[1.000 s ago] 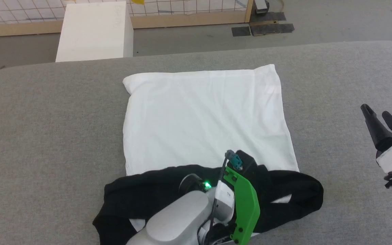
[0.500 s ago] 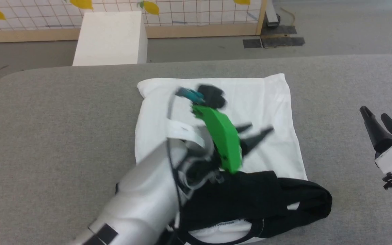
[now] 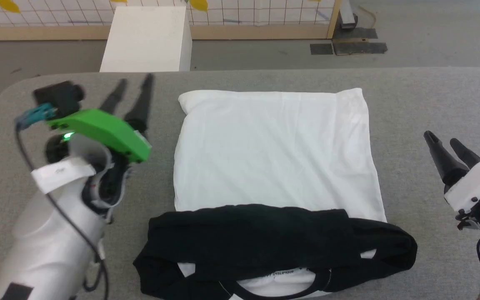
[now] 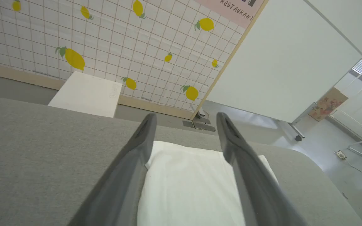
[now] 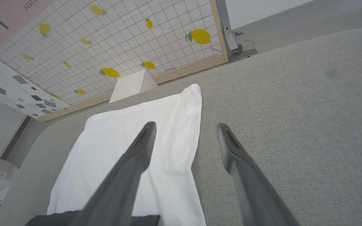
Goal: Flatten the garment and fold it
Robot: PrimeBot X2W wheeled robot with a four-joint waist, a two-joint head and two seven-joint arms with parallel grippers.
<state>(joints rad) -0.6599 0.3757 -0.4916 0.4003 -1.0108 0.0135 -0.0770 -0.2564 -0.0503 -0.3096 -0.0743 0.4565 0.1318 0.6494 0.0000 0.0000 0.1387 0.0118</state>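
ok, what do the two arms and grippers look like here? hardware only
The left gripper has two long dark tapered fingers, a bright green bracket, a black camera block with a teal connector, a green LED, a thin black cable along the pale grey forearm and a white label band. The right gripper has the same dark fingers on a white housing.

In the head view, the shirt runs off the bottom edge of the picture at the near edge of the table, but its collar is in view. The black sleeves lie across the white body and hide the part beneath them. The print on the neck band is too small to read. The left gripper and its green bracket are blurred. The table's far edge hides the foot of the white box.
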